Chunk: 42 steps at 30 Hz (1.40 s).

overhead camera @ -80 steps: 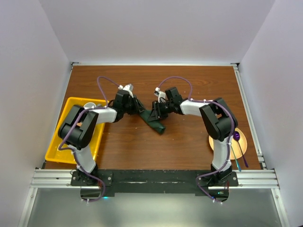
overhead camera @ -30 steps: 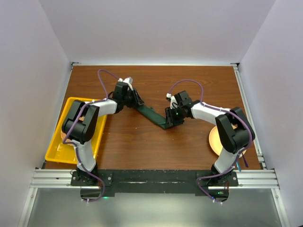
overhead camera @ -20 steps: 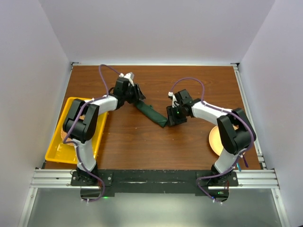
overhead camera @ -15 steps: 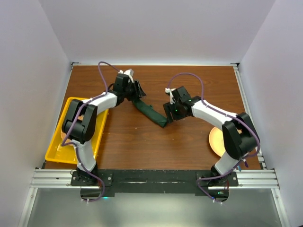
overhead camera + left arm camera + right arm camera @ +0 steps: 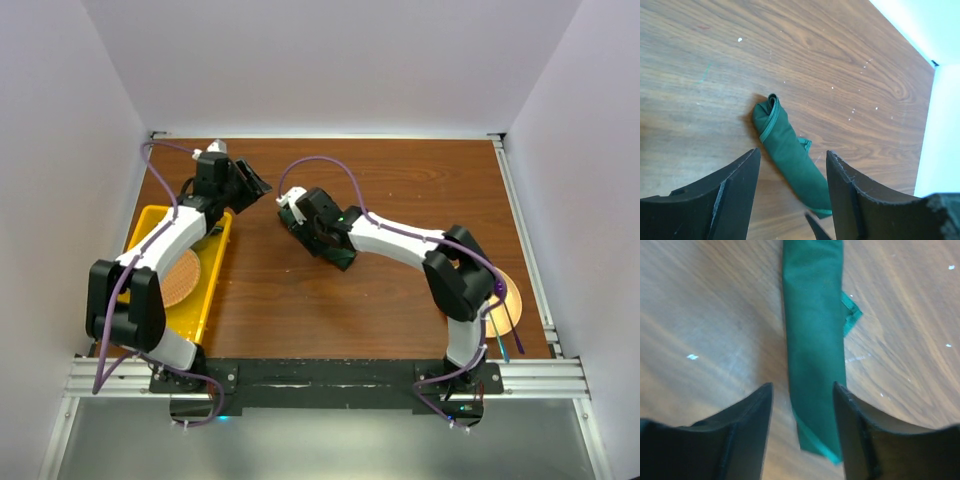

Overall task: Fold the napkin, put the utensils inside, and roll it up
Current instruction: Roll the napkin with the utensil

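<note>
Nearest on my left, the yellow tray (image 5: 212,295). Mid-table I see the napkin (image 5: 815,340) rolled into a tight green tube, flat on the wood. The right gripper (image 5: 802,386) hovers over it, jaws apart, gripping nothing. Farther back-left, the left gripper (image 5: 793,151) hangs clear of the roll – jaws wide, empty.

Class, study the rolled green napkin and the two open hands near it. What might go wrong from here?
1. Neither hand grips the napkin, and a loose corner sticks out of its side, so the roll may spring open.
2. The right hand hovers over the roll with a finger on each side; moving sideways, it might drag the roll.
3. Anything inside could slip out of the open end.
</note>
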Each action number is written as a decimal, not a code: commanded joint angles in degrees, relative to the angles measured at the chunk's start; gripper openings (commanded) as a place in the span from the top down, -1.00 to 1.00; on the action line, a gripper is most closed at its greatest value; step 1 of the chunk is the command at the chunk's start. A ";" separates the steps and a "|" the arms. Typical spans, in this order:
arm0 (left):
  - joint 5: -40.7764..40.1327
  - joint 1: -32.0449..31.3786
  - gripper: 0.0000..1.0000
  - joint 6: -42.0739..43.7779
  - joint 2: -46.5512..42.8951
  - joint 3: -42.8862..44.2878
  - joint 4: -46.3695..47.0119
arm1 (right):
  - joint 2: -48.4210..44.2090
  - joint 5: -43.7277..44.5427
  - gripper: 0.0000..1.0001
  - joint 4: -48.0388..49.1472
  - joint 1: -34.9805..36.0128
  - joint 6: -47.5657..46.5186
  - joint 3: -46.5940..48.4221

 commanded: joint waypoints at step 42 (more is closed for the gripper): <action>11.51 2.71 -0.17 4.13 -1.98 -6.57 5.99 | 14.45 0.81 1.00 -0.19 -2.15 3.23 7.55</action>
